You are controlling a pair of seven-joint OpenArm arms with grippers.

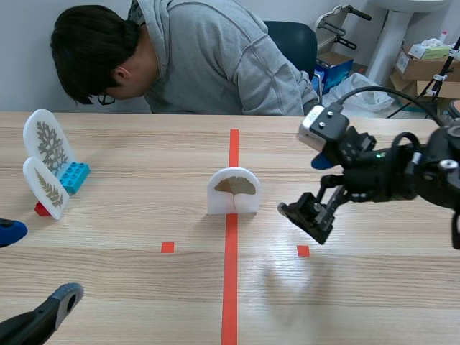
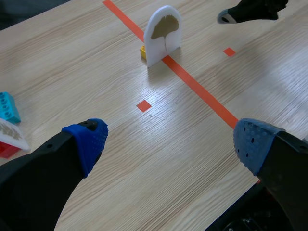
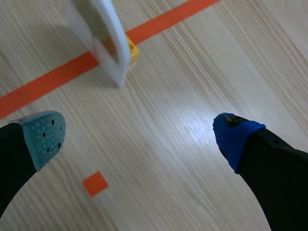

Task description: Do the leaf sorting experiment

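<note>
across the wood-grain table a person leans; left pincer and right pincer both gape apart.

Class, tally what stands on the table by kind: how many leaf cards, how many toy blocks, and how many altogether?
Leaf cards: 3
Blocks: 3
Total: 6

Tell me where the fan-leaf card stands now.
Scene view: the fan-leaf card stands upright on the orange line, mid-table, with the open right tool close on its right.
</note>
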